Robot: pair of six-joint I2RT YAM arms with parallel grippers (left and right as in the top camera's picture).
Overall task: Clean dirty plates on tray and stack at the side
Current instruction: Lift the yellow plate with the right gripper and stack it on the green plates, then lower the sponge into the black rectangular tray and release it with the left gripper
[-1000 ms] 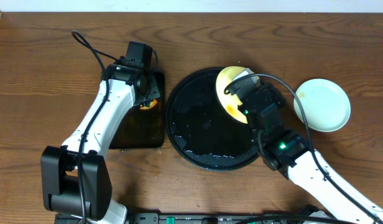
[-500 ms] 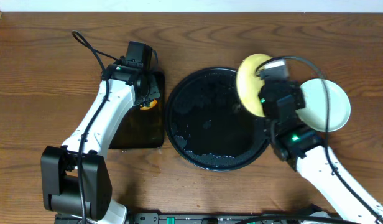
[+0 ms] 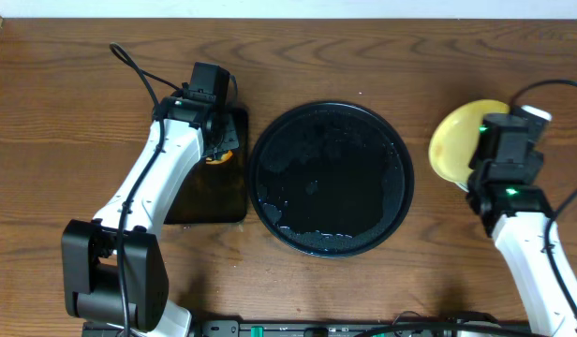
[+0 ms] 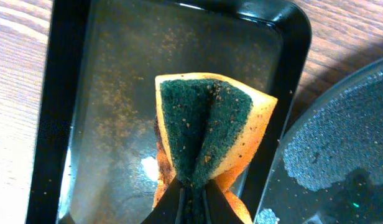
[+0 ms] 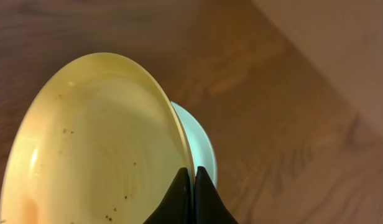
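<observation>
At the right side of the brown wooden tabletop (image 3: pixel 64 94), the right pincer (image 5: pixel 193 180) is clamped on the rim of a pale yellow round glossy plate (image 5: pixel 98 143), held tilted just above a pale mint-green plate (image 5: pixel 203 143) that lies on the wood. The large round black tray (image 3: pixel 331 178), beaded with water, carries no plate. The left pincer (image 4: pixel 193 190) pinches a folded green-and-orange sponge (image 4: pixel 207 130) over a small rectangular black tray (image 4: pixel 104 93).

The yellow plate looks stiff, light and slick, and probably breakable. The thin rim seems the only sound hold, and it should be set down gently.

In view: two plates, one yellow and one mint-green; two trays; one sponge. A third plate cannot be seen.
</observation>
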